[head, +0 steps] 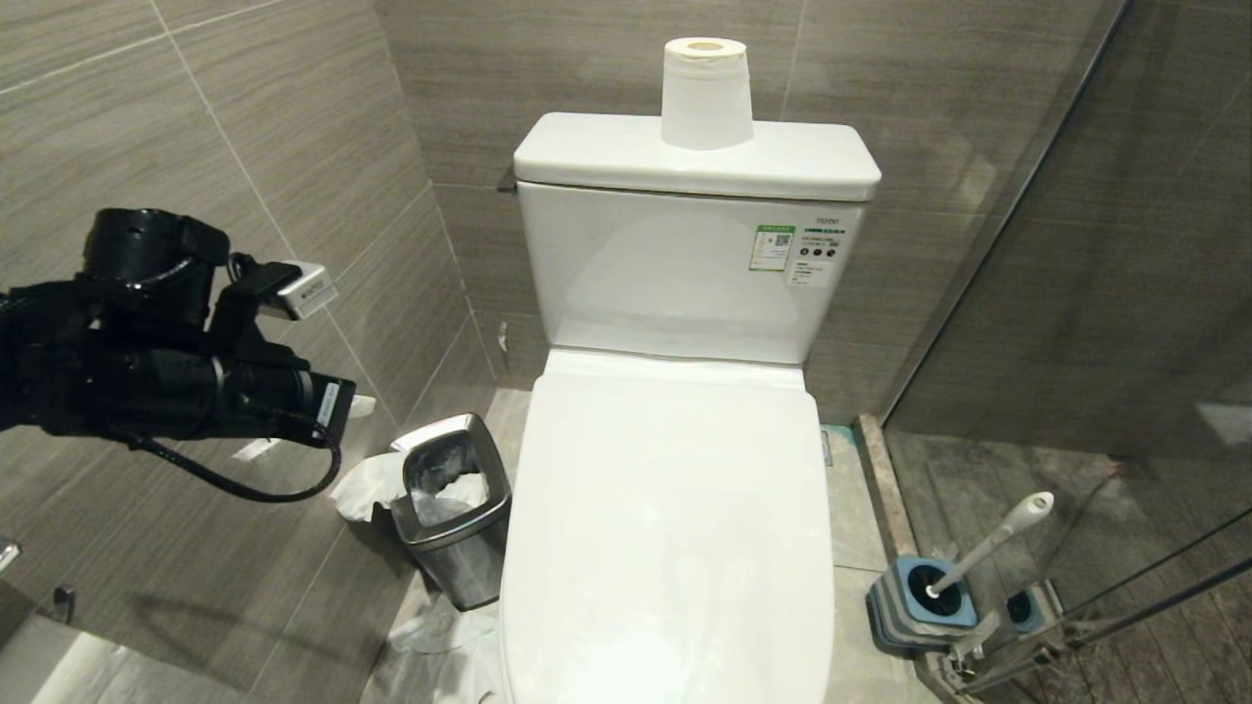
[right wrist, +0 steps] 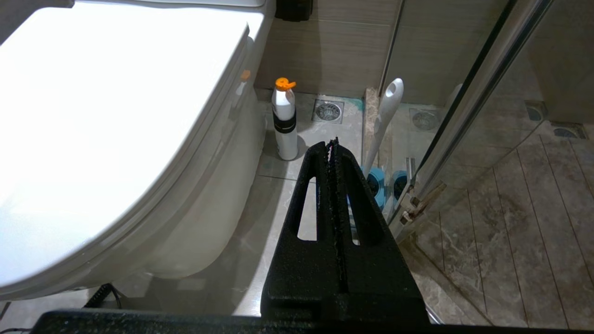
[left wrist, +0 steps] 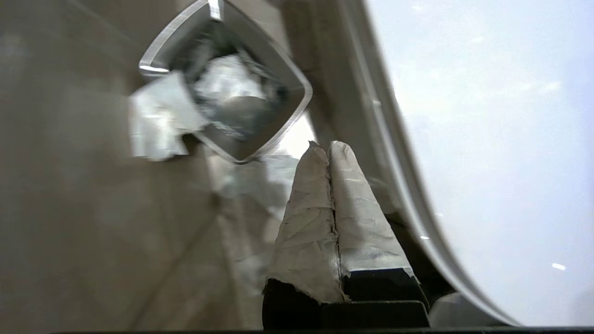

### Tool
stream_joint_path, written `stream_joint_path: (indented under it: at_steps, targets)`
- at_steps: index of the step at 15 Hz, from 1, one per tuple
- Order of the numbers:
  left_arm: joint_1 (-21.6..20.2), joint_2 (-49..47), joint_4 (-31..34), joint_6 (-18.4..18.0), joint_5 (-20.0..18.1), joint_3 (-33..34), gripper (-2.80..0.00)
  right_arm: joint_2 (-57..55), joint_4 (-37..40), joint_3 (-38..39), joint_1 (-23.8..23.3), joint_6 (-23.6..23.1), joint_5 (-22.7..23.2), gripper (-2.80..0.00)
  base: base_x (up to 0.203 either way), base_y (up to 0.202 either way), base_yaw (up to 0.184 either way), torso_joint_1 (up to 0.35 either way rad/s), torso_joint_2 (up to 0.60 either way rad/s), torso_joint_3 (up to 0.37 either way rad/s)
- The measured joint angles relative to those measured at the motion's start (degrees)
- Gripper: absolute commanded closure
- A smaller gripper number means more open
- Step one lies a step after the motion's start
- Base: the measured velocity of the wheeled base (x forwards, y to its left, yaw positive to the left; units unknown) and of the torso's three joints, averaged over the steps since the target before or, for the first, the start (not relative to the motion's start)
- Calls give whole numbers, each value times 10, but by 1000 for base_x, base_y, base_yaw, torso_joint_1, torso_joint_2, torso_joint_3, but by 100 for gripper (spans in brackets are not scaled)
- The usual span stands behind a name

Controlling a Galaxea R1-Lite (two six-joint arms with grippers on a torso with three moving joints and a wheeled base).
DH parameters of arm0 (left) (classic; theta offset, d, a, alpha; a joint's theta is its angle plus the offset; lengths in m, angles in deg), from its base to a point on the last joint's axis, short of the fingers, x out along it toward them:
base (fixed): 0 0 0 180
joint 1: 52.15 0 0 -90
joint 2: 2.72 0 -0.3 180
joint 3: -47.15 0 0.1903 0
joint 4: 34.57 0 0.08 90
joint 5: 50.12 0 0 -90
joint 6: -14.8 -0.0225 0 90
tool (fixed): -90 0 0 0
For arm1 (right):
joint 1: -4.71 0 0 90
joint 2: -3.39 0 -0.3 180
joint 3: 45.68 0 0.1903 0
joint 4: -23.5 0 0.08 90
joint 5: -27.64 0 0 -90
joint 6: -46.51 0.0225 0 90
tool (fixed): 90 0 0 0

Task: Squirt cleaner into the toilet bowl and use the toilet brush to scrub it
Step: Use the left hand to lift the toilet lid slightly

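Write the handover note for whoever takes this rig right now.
Left claw: shut, empty, raised beside the toilet near the waste bin.
Right claw: shut, empty, low by the toilet's right side.
Toilet lid: down, so the bowl is covered.
Toilet brush: standing in its blue holder on the floor, right of the toilet.
White bottle with orange cap: on the floor beside the toilet.
Done: nothing.
Left: lift lid, squirt cleaner, scrub.

White toilet lid (head: 675, 508), blue-grey brush holder (head: 919, 606), orange-capped white bottle (right wrist: 285, 120)
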Motion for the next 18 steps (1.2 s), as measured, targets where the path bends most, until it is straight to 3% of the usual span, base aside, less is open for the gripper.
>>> stream_joint_path:
  at_steps: [3, 7, 11, 13, 16, 18]
  targets:
    - [7, -49, -3, 58, -78, -17, 0, 0, 0, 0, 0, 0, 0, 0, 0, 0, 0, 0, 0, 0]
    - [-5, -104, -35, 136, -208, -24, 0, 0, 0, 0, 0, 0, 0, 0, 0, 0, 0, 0, 0, 0]
    - [-25, -154, -151, 237, -353, -8, 0, 0, 0, 0, 0, 0, 0, 0, 0, 0, 0, 0, 0, 0]
    - [-47, -180, -209, 246, -445, 11, 0, 0, 0, 0, 0, 0, 0, 0, 0, 0, 0, 0, 0, 0]
    - [-78, -211, -225, 247, -564, 42, 0, 0, 0, 0, 0, 0, -1, 0, 0, 0, 0, 0, 0, 0]
    - [-89, -225, -217, 248, -582, 54, 0, 0, 0, 0, 0, 0, 0, 0, 0, 0, 0, 0, 0, 0]
